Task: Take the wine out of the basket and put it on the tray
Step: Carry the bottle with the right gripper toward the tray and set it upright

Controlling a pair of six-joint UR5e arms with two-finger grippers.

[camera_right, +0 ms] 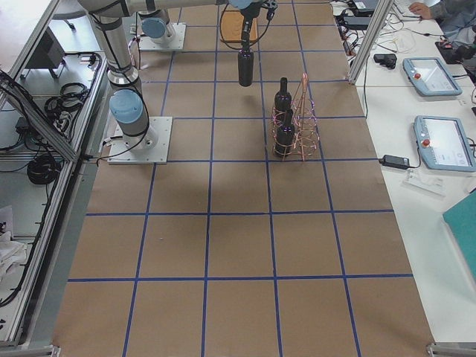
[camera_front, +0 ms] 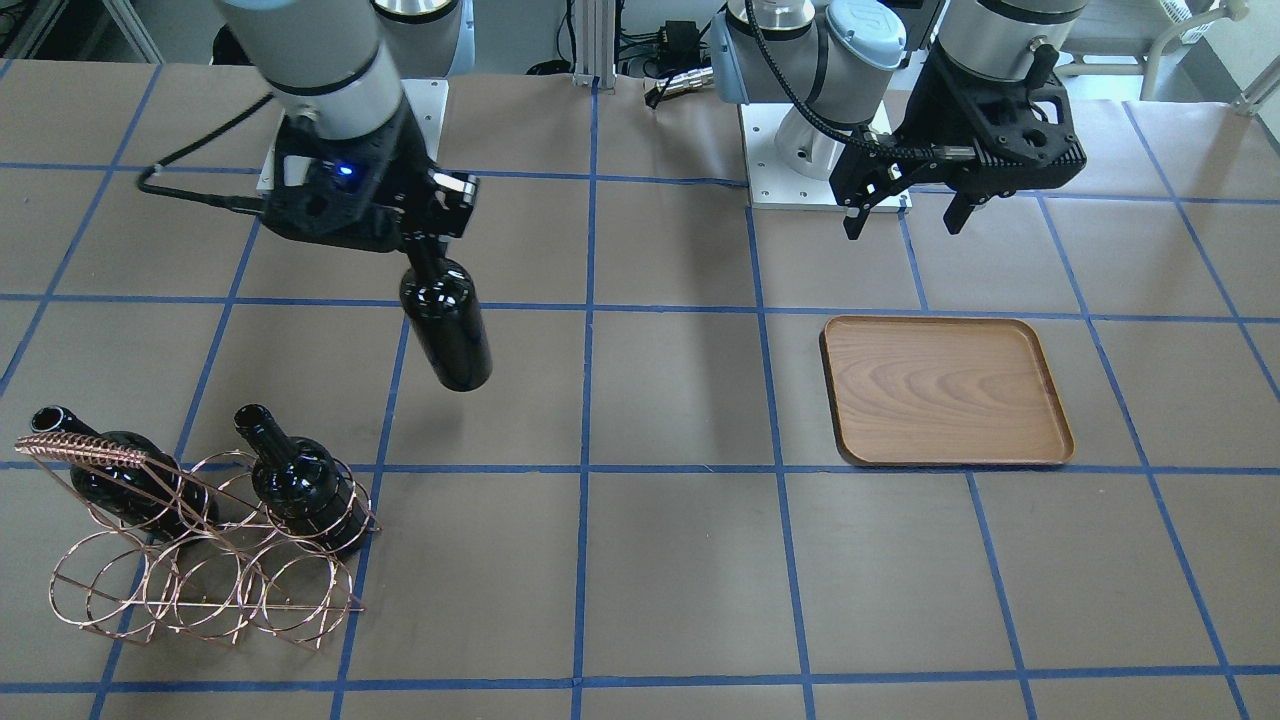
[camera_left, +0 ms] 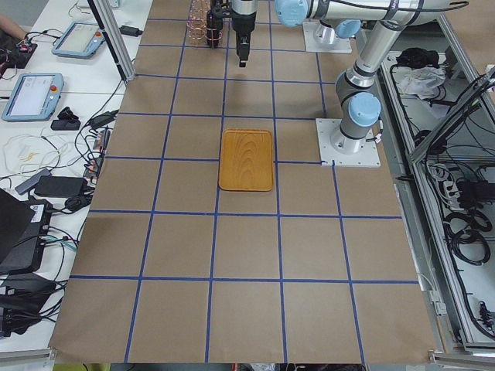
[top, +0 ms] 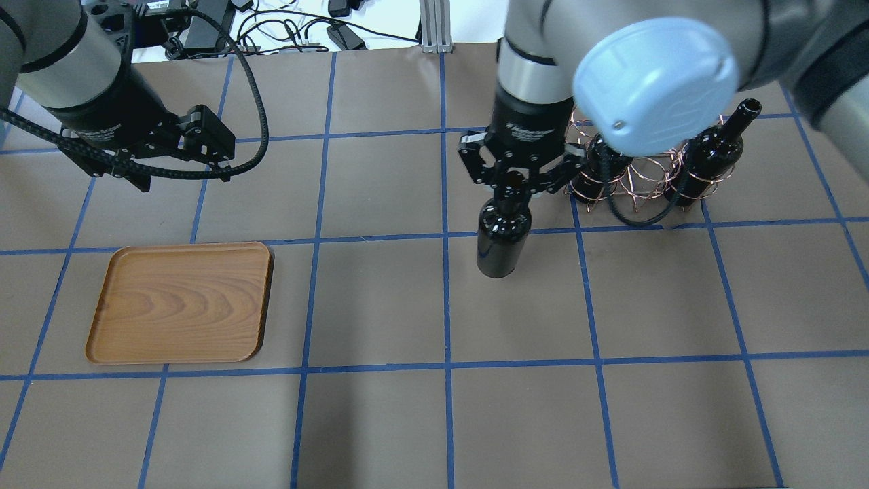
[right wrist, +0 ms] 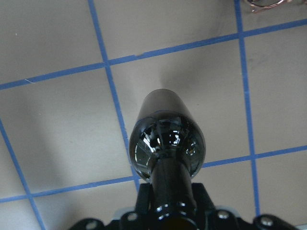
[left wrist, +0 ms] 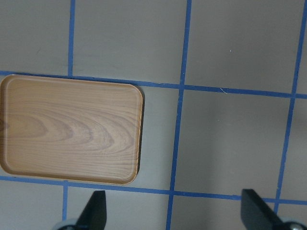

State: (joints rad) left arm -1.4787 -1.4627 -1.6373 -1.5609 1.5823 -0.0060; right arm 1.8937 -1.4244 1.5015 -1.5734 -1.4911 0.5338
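The wine hangs upright off the worktop, well apart from the tray, with the right hand clamped on its neck. It is glossy glass, likely heavy, stiff, slippery and breakable. The neck under the rimmed mouth seems the safest hold. The left hand hovers near the tray, fingers apart and empty.

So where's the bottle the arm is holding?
In the overhead view the wine is held by its neck in the right end effector, near the middle, just left of the basket and far right of the tray.
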